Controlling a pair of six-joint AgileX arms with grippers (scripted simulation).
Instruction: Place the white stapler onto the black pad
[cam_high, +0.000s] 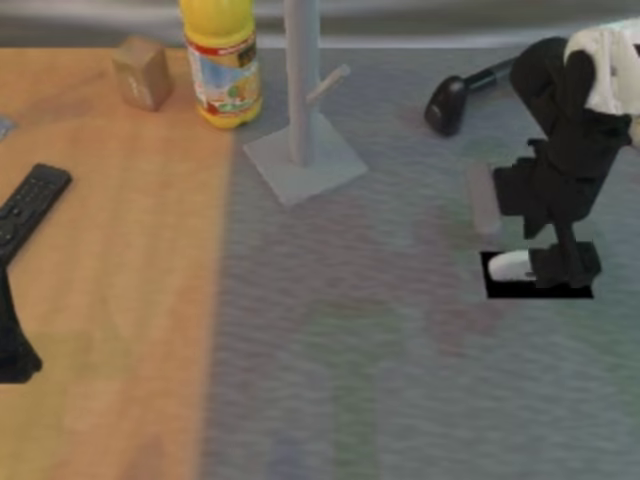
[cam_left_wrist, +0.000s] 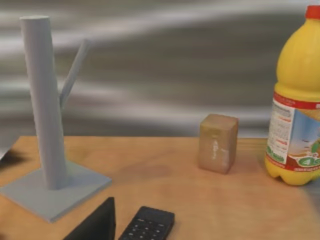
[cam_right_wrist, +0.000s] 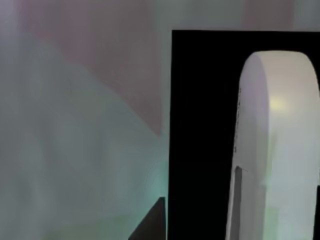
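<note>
The right tool (cam_high: 565, 262) is hovering low over the black pad (cam_high: 500, 290) at the desk's right side, with the white stapler (cam_high: 512, 265) lying along the pad beneath it, rounded end pointing toward the desk's left. In the right wrist view the stapler (cam_right_wrist: 277, 145) is sitting well inside the pad's (cam_right_wrist: 200, 130) edge, its grey slot showing along its side. I cannot tell whether the tool's fingers are gripping the stapler or are already parted, because the arm is covering them from above. Judging by how things lie, the placing looks done or nearly so, and the tool is staying low so the stapler settles flat rather than dropping. The left tool (cam_high: 15, 350) is resting parked at the desk's left edge, near the black remote control (cam_high: 30, 205).
</note>
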